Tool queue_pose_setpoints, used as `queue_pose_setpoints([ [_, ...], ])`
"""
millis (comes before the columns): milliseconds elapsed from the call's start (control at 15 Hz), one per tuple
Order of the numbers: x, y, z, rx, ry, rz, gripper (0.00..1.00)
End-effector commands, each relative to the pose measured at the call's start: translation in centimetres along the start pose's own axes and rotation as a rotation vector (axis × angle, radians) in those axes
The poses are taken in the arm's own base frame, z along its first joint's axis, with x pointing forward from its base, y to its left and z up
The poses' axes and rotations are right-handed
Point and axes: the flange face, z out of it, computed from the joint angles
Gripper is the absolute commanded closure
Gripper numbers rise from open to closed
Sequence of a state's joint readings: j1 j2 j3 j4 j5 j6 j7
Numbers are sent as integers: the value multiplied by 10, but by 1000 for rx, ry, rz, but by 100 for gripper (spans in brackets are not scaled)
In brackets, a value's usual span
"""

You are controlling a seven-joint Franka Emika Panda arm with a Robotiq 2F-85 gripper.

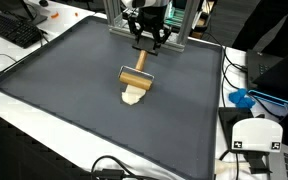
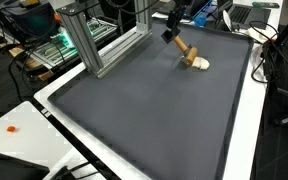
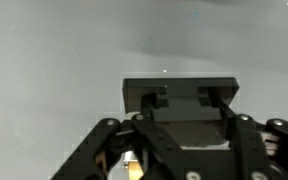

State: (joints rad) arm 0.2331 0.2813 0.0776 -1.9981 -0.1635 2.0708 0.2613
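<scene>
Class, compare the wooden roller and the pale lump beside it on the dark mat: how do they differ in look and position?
The wooden roller is brown, with a thin handle; the pale lump is cream and rounded. The wooden roller is held in the claw, with the pale lump on its near side. The lump rests on the dark mat, and the two appear to touch each other.

The grey mat (image 1: 54, 95) lies open to me in front and to both sides; only the dough sits just below the rolling pin (image 1: 135, 77) held in my claw (image 1: 148, 47), and the metal frame (image 2: 94, 40) stands close behind, barring that way
</scene>
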Motion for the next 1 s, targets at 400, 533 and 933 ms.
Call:
queue_pose_setpoints([
  [400,1,8,-6,18,-26,14,64],
  [533,6,8,-12,36,16,39,64],
  [933,22,10,-14,53,101,83,64],
])
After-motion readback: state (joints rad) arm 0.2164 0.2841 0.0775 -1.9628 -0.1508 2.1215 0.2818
